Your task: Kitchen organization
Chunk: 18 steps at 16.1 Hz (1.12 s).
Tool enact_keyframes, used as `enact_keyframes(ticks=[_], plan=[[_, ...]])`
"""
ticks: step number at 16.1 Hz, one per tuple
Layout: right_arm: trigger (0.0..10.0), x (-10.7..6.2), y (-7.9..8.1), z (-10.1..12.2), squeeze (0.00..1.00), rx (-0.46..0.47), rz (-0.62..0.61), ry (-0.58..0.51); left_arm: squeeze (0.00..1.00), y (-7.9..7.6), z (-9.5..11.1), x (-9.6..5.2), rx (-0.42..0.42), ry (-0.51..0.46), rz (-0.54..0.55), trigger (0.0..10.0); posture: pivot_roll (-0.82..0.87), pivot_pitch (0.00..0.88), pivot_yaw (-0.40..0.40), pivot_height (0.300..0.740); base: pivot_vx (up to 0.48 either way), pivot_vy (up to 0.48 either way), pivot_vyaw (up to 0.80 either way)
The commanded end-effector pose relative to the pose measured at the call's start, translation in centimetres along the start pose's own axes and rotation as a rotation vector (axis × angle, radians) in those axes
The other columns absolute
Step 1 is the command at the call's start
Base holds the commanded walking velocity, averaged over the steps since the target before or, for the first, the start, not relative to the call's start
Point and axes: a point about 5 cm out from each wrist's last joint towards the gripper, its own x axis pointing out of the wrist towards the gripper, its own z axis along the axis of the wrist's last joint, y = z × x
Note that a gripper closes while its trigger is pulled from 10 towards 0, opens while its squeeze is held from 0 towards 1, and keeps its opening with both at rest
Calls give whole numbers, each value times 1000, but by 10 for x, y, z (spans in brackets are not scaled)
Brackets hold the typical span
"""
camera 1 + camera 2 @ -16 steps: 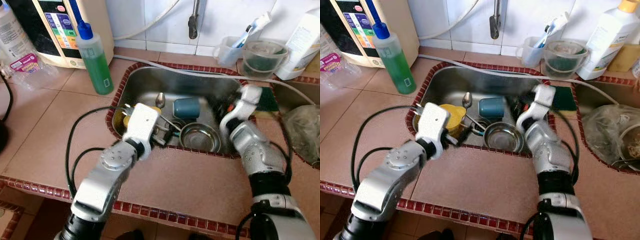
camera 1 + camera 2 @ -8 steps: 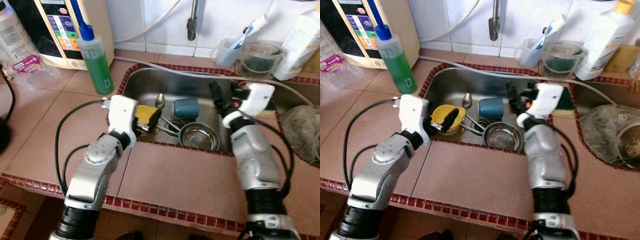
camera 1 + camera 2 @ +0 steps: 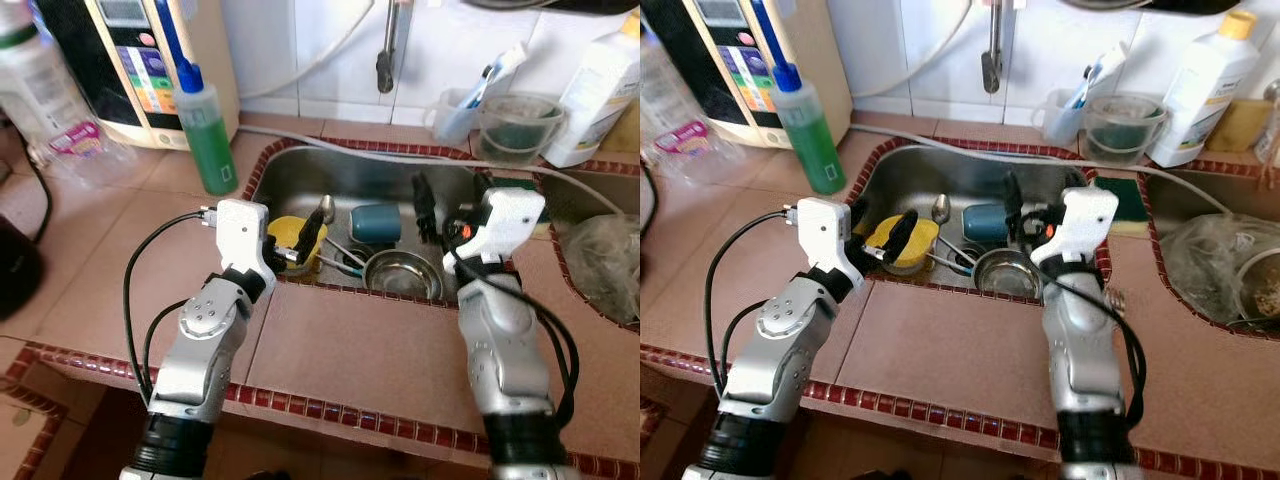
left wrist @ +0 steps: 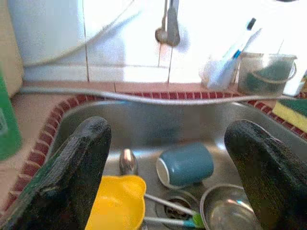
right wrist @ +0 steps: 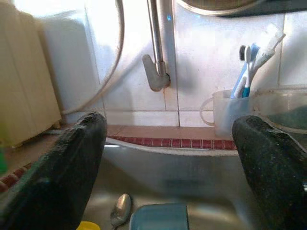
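Soap bottle (image 3: 208, 138) stands on the counter left of the sink (image 3: 300, 165). Inside the sink's left end lies the yellow cup (image 3: 287, 231), directly under the left gripper (image 3: 298, 243), spread wide and empty, clearly the nearer arm. Further right lie the blue cup (image 3: 376, 222) on its side, the steel bowl (image 3: 403, 275), then the right gripper (image 3: 448, 205), also spread, empty.

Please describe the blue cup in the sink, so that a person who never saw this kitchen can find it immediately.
Look into the steel sink set in the tiled counter, below the wall tap. The blue cup lies on its side near the middle, between a yellow bowl and a steel bowl. It is the only blue dish there.
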Motion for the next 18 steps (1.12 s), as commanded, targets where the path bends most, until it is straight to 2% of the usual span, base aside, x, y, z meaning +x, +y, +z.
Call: enact_keyframes(ticks=[1, 3, 4, 5, 7, 9, 15, 18], plan=[[10000, -4, 6, 5, 1000, -14, 10, -34, 0, 0, 4, 3, 6, -28, -2, 10000, -197, 54, 86, 740, 0, 0, 0], [10000, -14, 13, 1, 1000, -25, 22, -39, 0, 2, 8, 4, 25, -53, -5, 10000, -195, 42, 89, 740, 0, 0, 0], [10000, -17, 16, 0, 929, -20, 43, -34, 0, 2, 8, 3, 37, -54, -9, 10000, -195, 36, 87, 740, 0, 0, 0], [10000, -18, 17, -1, 0, -21, 46, -32, 0, 3, 8, 3, 40, -58, -11, 10000, -195, 35, 86, 740, 0, 0, 0], [10000, -21, 22, -4, 0, -25, 39, -19, 0, 8, 10, 1, 69, -76, 2, 10000, -197, 22, 82, 740, 0, 0, 0], [10000, -19, 23, -4, 0, -39, 43, -24, 0, 10, 10, -1, 49, -85, 6, 10000, -197, 15, 75, 740, 0, -313, 0], [10000, -7, 14, -3, 0, -77, 58, -24, 0, 10, 10, -3, 51, -92, 11, 10000, -171, 0, 49, 740, 0, -480, 0], [10000, -5, 15, -4, 0, -85, 64, -22, 0, 10, 9, -4, 54, -89, 10, 10000, -168, 0, 44, 740, 0, -480, 0]])
